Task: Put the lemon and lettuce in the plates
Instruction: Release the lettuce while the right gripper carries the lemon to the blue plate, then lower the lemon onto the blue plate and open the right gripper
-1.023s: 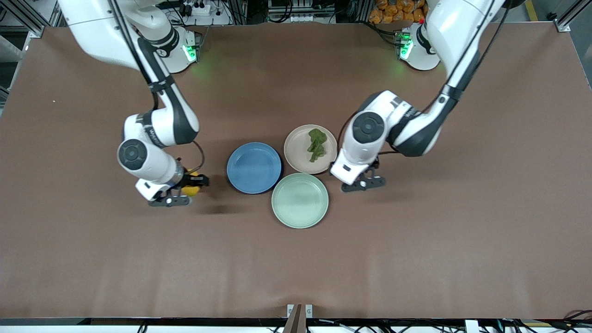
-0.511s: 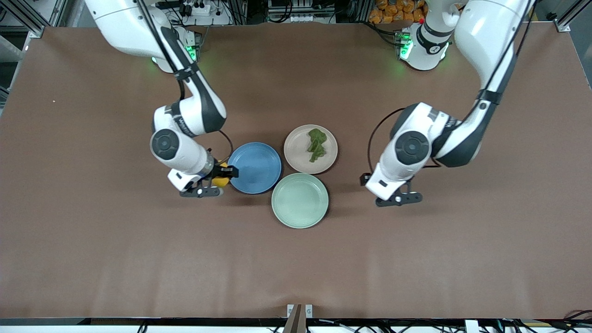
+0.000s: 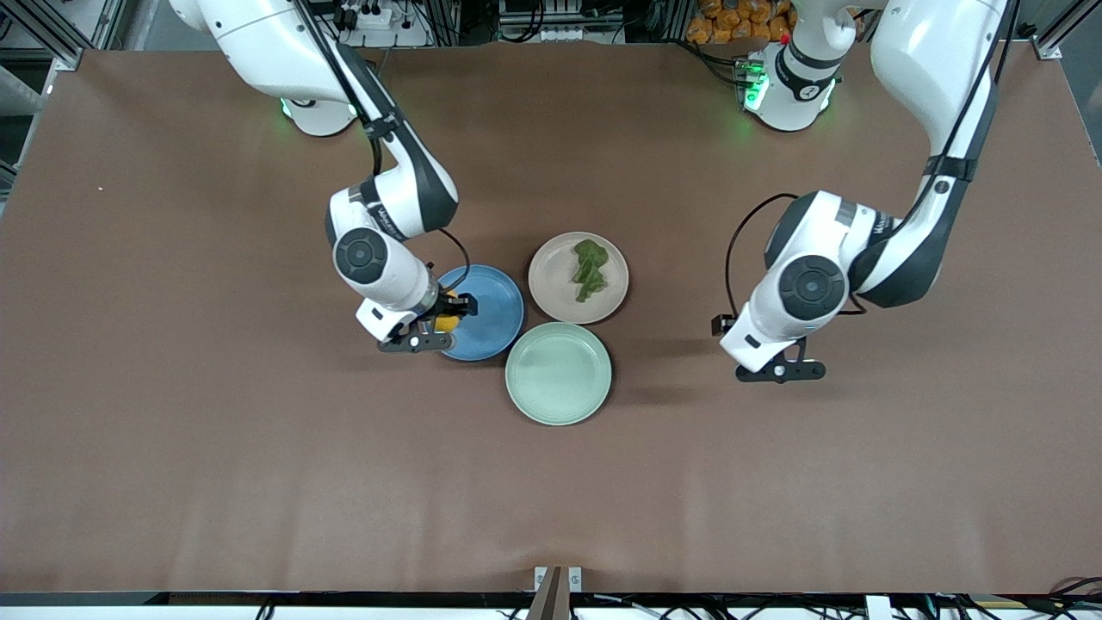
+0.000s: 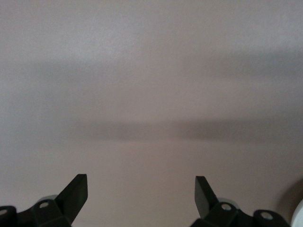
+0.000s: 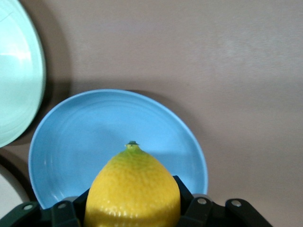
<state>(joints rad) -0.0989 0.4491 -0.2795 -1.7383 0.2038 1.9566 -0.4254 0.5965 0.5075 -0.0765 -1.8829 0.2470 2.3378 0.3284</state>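
My right gripper (image 3: 449, 315) is shut on the yellow lemon (image 5: 133, 189) and hangs over the edge of the blue plate (image 3: 486, 303) on the side toward the right arm's end. In the right wrist view the blue plate (image 5: 85, 137) lies just under the lemon. The dark green lettuce (image 3: 591, 268) lies in the beige-pink plate (image 3: 551, 280), beside the blue one. My left gripper (image 3: 779, 368) is open with nothing in it, above bare table toward the left arm's end, apart from the plates. Its two black fingertips (image 4: 75, 189) show wide apart over brown table.
A mint-green plate (image 3: 558, 373) sits nearer the front camera, touching the gap between the two other plates; its rim (image 5: 19, 71) also shows in the right wrist view. Brown table surface surrounds the three plates.
My right gripper carried the lemon from bare table toward the right arm's end to over the blue plate's edge. My left gripper drew away from the beige-pink plate toward the left arm's end.
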